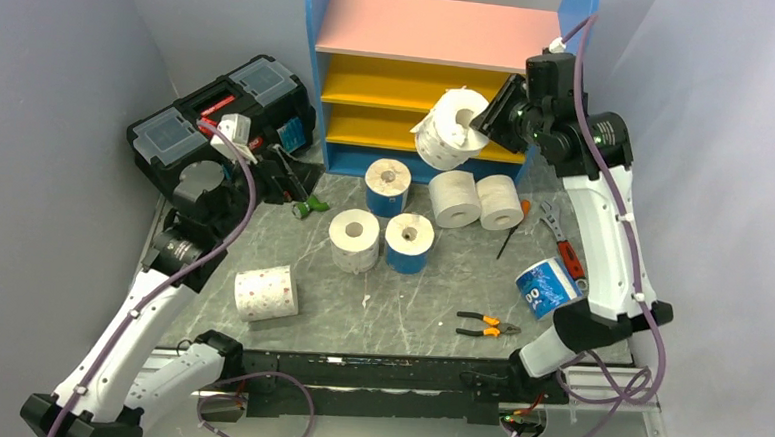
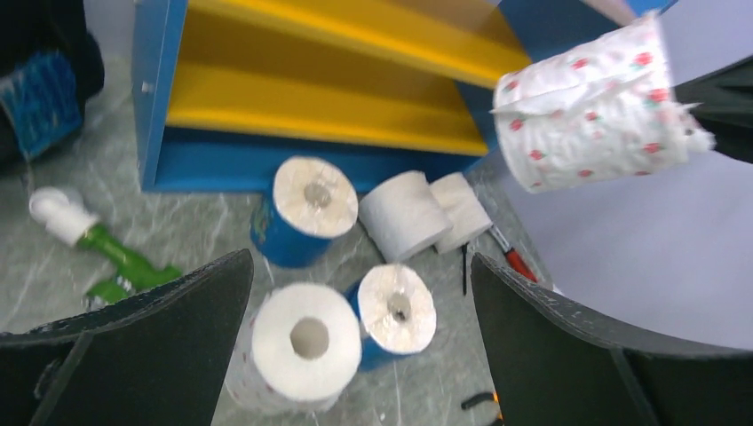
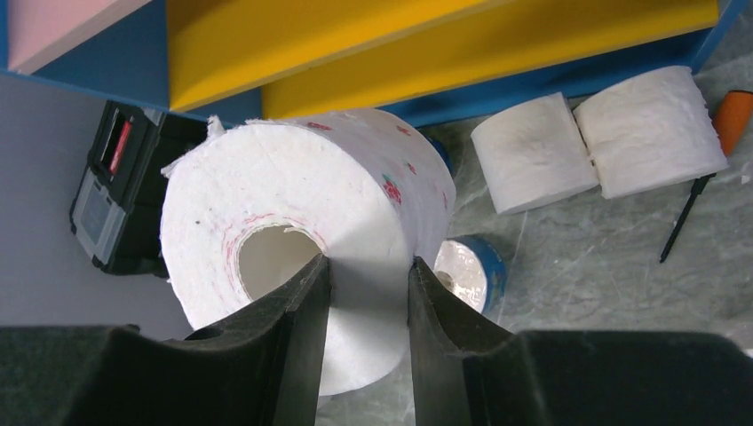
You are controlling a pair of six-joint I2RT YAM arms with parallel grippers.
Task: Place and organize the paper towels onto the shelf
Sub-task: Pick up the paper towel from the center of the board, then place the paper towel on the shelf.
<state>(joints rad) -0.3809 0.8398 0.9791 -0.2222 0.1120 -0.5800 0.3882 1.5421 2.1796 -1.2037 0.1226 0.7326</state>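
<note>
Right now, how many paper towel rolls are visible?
8 rolls: one in the right hand, five grouped before the shelf, one lying left, one by the right arm. Others possibly hidden.

A black plastic toolbox [image 1: 223,120] sits far left on the grey marble-patterned bench [image 1: 398,314]. A small green-and-white tool [image 1: 311,210] lies just beside it, perhaps a nozzle. Orange-handled pliers [image 1: 486,326] lie near the front edge. An orange-handled screwdriver [image 1: 514,230] and a red-handled wrench [image 1: 562,246] lie to the right.
</note>
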